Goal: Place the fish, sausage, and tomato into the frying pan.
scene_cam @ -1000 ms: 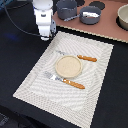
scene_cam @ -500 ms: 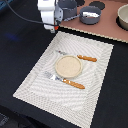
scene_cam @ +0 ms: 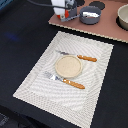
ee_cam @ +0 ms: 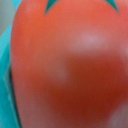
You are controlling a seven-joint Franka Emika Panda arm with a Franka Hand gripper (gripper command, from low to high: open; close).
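Right against the claw (scene_cam: 64,15), the tomato (ee_cam: 70,65), filling the wrist view; claw's grip state impossible to tell.

Glossy smooth tomato (ee_cam: 70,70); ribbed cloth placemat (scene_cam: 35,85); matt plate (scene_cam: 68,66).

The plate (scene_cam: 67,66) sits on the mat (scene_cam: 35,82), a knife (scene_cam: 77,57) behind it, a fork (scene_cam: 64,80) in front

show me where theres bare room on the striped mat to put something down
Free: the mat corner nearest the camera, below the fork, and the strip toward the exterior view's right beyond the knife. Crowded: the middle, where the cutlery flanks the tan plate, and the back board around the pot.
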